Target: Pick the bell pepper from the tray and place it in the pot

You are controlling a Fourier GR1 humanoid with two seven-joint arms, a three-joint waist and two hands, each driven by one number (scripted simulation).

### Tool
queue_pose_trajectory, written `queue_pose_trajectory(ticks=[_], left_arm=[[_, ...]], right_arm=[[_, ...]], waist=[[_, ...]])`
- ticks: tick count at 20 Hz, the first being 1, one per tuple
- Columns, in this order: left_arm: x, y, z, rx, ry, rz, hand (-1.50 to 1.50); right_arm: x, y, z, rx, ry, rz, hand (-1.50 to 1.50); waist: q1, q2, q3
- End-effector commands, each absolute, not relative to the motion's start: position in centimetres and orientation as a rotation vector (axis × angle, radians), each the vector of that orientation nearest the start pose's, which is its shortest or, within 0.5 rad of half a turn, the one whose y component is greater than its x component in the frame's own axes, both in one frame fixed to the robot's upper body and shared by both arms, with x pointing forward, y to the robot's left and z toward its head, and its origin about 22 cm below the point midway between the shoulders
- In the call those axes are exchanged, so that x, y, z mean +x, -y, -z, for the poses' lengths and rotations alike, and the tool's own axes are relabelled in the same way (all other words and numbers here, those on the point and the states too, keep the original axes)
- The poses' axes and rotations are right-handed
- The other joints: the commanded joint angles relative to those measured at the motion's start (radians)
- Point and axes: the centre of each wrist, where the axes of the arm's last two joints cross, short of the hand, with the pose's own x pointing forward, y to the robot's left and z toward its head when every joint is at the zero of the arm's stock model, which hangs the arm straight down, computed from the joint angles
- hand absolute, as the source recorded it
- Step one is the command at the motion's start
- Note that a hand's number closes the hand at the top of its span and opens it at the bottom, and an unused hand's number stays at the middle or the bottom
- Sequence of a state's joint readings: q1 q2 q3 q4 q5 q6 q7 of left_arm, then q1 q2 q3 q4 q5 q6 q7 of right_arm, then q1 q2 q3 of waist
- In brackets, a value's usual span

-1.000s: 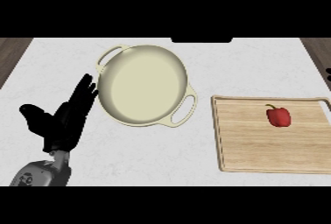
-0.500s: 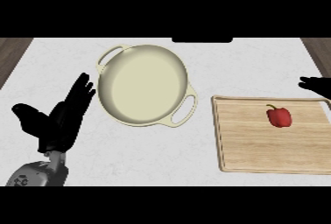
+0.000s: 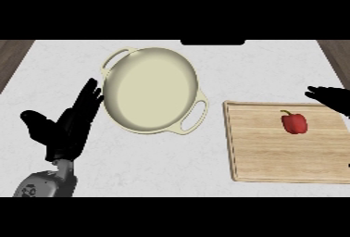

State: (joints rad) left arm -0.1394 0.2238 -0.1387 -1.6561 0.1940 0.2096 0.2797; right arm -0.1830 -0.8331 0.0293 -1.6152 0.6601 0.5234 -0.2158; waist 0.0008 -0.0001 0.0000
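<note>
A small red bell pepper [image 3: 294, 122] lies on the far middle part of a wooden tray [image 3: 273, 157]. A cream pot [image 3: 150, 90] with two loop handles stands to the tray's left, with nothing inside it. My right hand [image 3: 334, 98] enters from the right edge, over the tray's far right corner, up and to the right of the pepper and apart from it; its fingers look relaxed. My left hand [image 3: 65, 129] rests open at the lower left, fingers up, just left of the pot.
The white marbled counter [image 3: 171, 162] runs to wooden strips at both far corners. A dark object [image 3: 212, 42] sits at the counter's far edge behind the pot.
My right hand has come further into view from the right edge toward the tray. The left hand has shifted only slightly. Pepper, tray and pot have not moved.
</note>
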Motion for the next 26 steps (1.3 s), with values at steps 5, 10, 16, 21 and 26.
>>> queue_pose_trajectory(ticks=[5, 10, 16, 21, 26], left_arm=[[27.5, -24.3, -6.8, 0.017, 1.479, 0.003, 0.00], [26.8, -22.3, -7.6, 0.021, 1.498, 0.018, 0.00], [27.3, -23.0, -6.8, 0.028, 1.483, 0.030, 0.00], [25.1, -23.2, -6.8, -0.013, 1.476, 0.024, 0.00], [25.7, -24.2, -5.0, 0.015, 1.469, 0.018, 0.00]], right_arm=[[27.1, 35.2, -15.6, -0.678, 1.258, -1.528, -1.50], [28.1, 32.0, -13.2, -0.720, 1.203, -1.507, -1.50], [28.2, 33.0, -10.9, -0.792, 1.136, -1.494, -1.50], [31.2, 29.7, -10.3, -0.818, 1.103, -1.545, -1.50], [30.9, 32.8, -8.5, -0.839, 1.030, -1.590, -1.50]], waist=[[-0.001, 0.000, 0.000], [0.003, 0.000, 0.000], [0.000, 0.000, 0.000], [0.013, 0.001, 0.000], [0.006, 0.001, 0.000]])
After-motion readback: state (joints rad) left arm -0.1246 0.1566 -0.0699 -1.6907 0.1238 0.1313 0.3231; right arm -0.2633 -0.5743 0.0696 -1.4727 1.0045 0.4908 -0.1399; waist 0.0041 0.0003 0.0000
